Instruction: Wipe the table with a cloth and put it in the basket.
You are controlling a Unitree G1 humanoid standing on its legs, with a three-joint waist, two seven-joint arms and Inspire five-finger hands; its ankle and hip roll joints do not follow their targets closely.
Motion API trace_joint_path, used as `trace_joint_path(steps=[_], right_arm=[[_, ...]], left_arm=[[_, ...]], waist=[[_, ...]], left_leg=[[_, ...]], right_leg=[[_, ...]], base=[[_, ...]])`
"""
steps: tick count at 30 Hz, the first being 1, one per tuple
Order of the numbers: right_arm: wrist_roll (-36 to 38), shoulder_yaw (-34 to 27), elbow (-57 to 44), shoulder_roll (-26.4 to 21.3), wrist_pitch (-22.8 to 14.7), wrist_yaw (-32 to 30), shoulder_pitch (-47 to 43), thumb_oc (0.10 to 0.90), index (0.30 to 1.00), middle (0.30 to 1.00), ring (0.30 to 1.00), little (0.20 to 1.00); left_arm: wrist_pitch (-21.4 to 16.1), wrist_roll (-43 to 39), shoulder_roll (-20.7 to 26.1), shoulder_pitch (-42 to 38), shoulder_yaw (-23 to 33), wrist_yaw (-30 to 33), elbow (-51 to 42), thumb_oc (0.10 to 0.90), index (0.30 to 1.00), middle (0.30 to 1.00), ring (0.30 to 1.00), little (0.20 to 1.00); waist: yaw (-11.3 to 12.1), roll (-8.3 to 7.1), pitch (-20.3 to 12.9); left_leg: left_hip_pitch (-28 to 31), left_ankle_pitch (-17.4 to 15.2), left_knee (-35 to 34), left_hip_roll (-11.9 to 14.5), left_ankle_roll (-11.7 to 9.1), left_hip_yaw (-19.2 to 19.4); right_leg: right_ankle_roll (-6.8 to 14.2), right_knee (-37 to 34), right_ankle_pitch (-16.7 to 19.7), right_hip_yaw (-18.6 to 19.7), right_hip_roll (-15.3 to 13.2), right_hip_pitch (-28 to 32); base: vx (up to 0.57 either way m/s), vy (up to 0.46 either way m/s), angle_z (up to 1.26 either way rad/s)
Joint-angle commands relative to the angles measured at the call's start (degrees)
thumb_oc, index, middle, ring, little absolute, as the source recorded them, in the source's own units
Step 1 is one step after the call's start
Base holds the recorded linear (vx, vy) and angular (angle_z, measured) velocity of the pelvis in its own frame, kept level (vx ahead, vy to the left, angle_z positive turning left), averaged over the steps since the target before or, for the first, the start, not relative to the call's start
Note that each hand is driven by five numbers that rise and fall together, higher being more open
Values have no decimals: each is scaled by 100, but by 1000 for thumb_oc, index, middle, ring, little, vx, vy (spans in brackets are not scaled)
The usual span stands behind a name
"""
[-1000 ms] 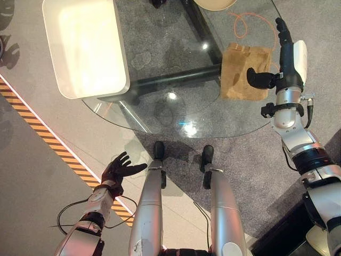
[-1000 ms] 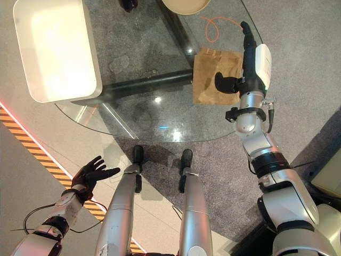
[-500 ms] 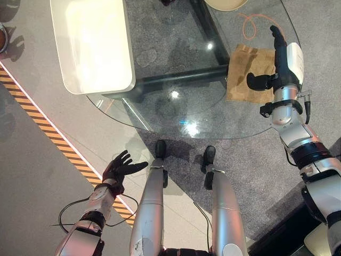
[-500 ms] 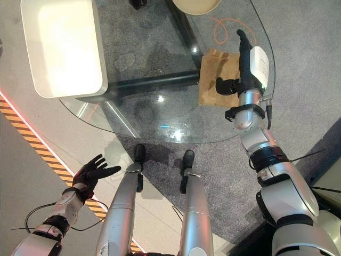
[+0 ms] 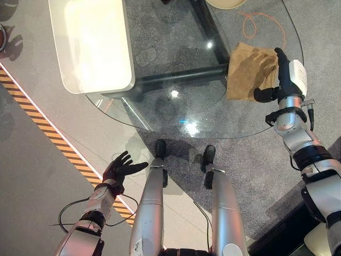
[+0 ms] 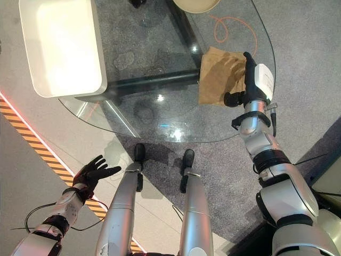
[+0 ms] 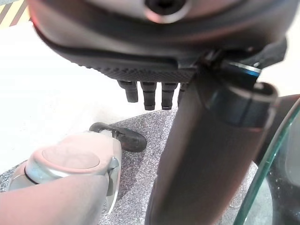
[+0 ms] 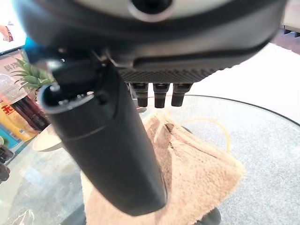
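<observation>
A round glass desk (image 5: 176, 114) is standing over grey carpet, its dark frame showing through the top. A big white rectangular basket (image 5: 90, 42) is sitting on the desk's far left part, well apart from everything else. At the far edge a cream-coloured bowl (image 6: 196, 4) is peeking in, and an orange cord (image 5: 264, 26) is looping on the glass near it.

The cloth (image 5: 248, 72) is lying on the right side of the desk, near the rim. It is tan, thick and fluffy like a towel, roughly square, rumpled, with one corner folded up into a small peak in the right wrist view (image 8: 187, 178).

The right hand (image 5: 282, 74) is hovering at the cloth's right edge, fingers stretched out straight and the thumb standing off to the side, so it is grasping nothing; whether the fingertips are touching the cloth I cannot tell.

The left hand (image 5: 121, 168) is hanging at about desk height, beside a yellow-and-black striped tape line (image 5: 48, 136), fingers spread wide and holding nothing.
</observation>
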Motion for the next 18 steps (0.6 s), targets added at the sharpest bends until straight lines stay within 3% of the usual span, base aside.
trace_joint_path(steps=[1,18], right_arm=[[-420,37,-68,-570,-239,-46,-171,800,900,900,900,900],[-1210,529,154,-485,-30,77,-416,800,900,900,900,900]], left_arm=[[-53,-100,130,135,140,2,29,800,900,900,900,900],[-52,-99,134,77,68,1,10,800,900,900,900,900]], waist=[[-56,212,-116],[-7,268,-116]], left_leg=[[136,-133,-1,-368,398,194],[117,-101,-36,-412,426,162]], right_leg=[[-182,230,-82,-331,291,-65],[-193,223,-76,-365,291,-104]], base=[[3,-9,3],[0,0,0]])
